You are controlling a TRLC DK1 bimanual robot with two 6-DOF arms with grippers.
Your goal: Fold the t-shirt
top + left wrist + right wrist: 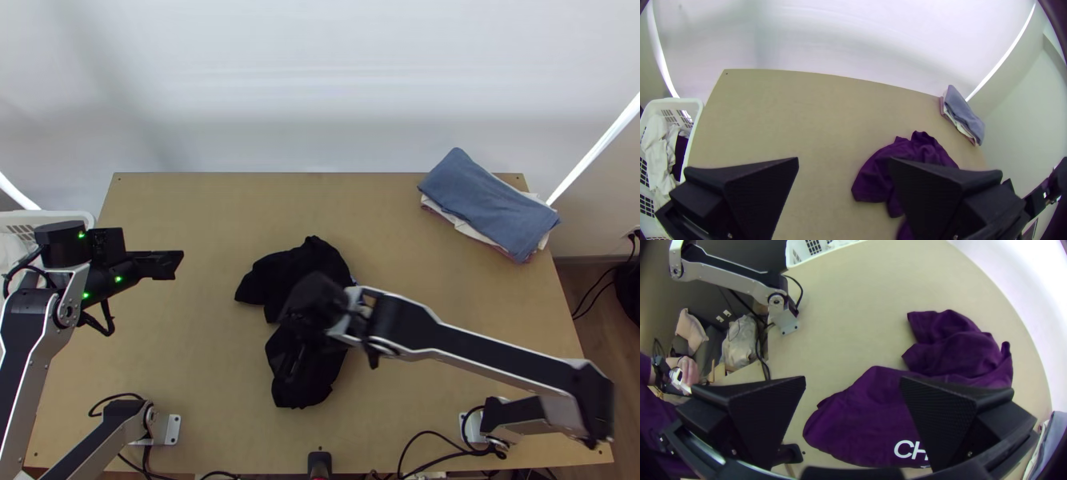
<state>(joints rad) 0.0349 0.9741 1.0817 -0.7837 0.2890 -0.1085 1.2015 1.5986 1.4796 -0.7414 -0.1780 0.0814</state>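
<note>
I log dark t-shirt (pixel 308 260) fabric bunched, creased, irregular in outline. Right gripper (pixel 296 364) above it, left gripper (pixel 176 264) well apart; both released, jaws wide.

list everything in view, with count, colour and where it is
t-shirt: one, dark, bunched mid-table
folded cloths: one stack, blue on top, far right corner
basket: one, white, holding white and dark cloth, beyond the table's left edge
table: one, light wood, under the t-shirt
backdrop: one, white, behind the table
left gripper: one, black, open, table's left side
right gripper: one, black, open, above the t-shirt
</note>
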